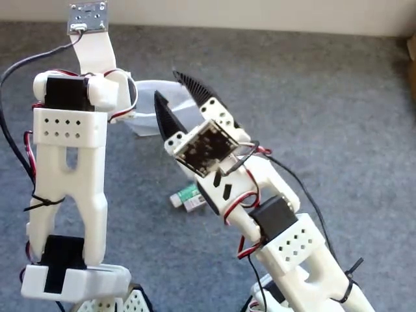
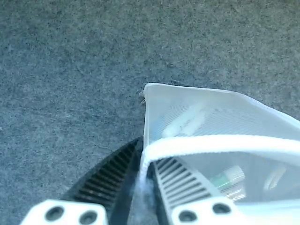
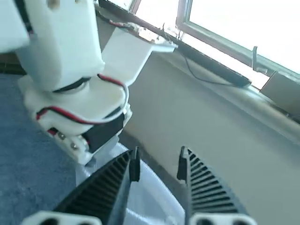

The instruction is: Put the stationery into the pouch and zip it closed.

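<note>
Grey, felt-like tabletop (image 1: 338,97): at left, the left gripper (image 2: 144,152) is pinched on the rim of the white mesh pouch (image 2: 211,112), which sits just beyond that arm's wrist. Its mouth appears to be held open, and a few items show through the mesh. The pouch looks light, soft and floppy, so its stiffer rim band is the place to hold it. To its right, the right gripper (image 1: 167,86) hangs over the pouch, jaws spread and empty. Nearer the arms' bases, stationery (image 1: 188,197) lies on the tabletop under the right arm. The pieces look small, light and rigid, with long axes running roughly left to right, and are best pinched across the middle.
</note>
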Available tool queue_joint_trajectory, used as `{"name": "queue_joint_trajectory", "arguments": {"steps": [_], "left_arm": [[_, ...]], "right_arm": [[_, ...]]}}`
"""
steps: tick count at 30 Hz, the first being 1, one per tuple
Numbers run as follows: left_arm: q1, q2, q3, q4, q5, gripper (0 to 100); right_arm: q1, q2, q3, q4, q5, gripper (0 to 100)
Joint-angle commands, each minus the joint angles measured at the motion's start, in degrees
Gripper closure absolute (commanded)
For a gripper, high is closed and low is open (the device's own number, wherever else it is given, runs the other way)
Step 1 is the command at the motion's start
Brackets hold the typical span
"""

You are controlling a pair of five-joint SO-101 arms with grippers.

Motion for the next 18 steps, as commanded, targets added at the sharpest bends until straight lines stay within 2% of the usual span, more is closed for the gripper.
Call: {"name": "queue_joint_trajectory", "arguments": {"steps": [1, 4, 14, 18], "left_arm": [[-1.9, 1.4, 1.4, -0.4, 0.3, 99], [-1.9, 1.4, 1.4, -0.4, 0.3, 99], [-1.9, 1.4, 1.4, -0.4, 0.3, 99], [-1.9, 1.4, 1.4, -0.4, 0.3, 99]], "right_arm": [[-0.4, -2.3, -3.2, 7.0, 0.6, 86.8], [-0.4, -6.2, -5.0, 9.2, 0.6, 86.8], [-0.3, -15.6, 3.0, 13.7, 0.1, 86.8], [-0.1, -16.9, 4.2, 15.9, -7.6, 86.8]]}}
